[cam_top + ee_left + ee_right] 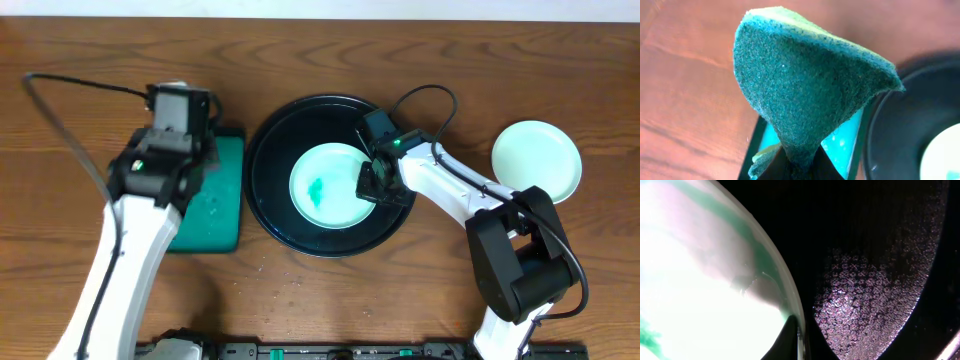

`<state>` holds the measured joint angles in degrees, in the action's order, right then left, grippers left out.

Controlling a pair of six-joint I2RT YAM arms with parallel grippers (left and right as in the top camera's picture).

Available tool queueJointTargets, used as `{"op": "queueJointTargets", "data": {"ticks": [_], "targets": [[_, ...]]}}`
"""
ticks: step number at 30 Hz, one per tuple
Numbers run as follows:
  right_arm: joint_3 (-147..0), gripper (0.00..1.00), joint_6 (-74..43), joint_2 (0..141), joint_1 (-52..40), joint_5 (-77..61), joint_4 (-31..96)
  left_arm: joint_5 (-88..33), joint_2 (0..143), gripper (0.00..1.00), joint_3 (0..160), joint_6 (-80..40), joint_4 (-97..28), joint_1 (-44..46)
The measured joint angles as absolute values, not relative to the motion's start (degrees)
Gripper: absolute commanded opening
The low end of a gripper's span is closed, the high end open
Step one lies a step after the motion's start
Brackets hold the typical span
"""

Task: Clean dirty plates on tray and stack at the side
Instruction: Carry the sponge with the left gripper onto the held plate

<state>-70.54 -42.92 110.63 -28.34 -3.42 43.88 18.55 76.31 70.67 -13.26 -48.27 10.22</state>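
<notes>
A pale mint plate (325,185) with a teal smear left of its centre lies in the black round tray (270,150). My right gripper (372,183) is shut on this plate's right rim; the right wrist view shows the rim (700,280) pinched between the fingers (800,342) over the tray floor (865,280). A second, clean-looking mint plate (537,160) sits on the table at the right. No third plate shows. My left gripper (799,162) is shut on a dark green sponge (805,85) and holds it above the table.
A small rectangular green tray with a black rim (225,200) lies left of the black tray, under my left arm; it also shows in the left wrist view (845,142). Cables run along my arms.
</notes>
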Motion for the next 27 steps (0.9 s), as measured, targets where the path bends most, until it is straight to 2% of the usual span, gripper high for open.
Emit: {"op": "queueJointTargets", "data": {"ticks": [5, 11, 20, 27], "targets": [[-70.54, 0.01, -42.89, 110.65, -28.34, -3.42, 43.92, 15.11, 85.89, 0.07, 70.67, -17.47, -53.19, 10.07], [-70.57, 0.02, -42.76, 110.65, -28.34, -3.44, 43.9, 4.64, 93.56, 0.07, 70.67, -20.25, -56.14, 7.66], [-70.54, 0.02, -42.74, 110.65, -28.34, -3.44, 43.88, -1.26, 94.72, 0.07, 70.67, -20.99, -56.18, 4.1], [-70.54, 0.02, -42.74, 110.65, -28.34, -3.46, 43.7, -12.95, 94.61, 0.07, 70.67, -22.2, -52.66, 6.11]]}}
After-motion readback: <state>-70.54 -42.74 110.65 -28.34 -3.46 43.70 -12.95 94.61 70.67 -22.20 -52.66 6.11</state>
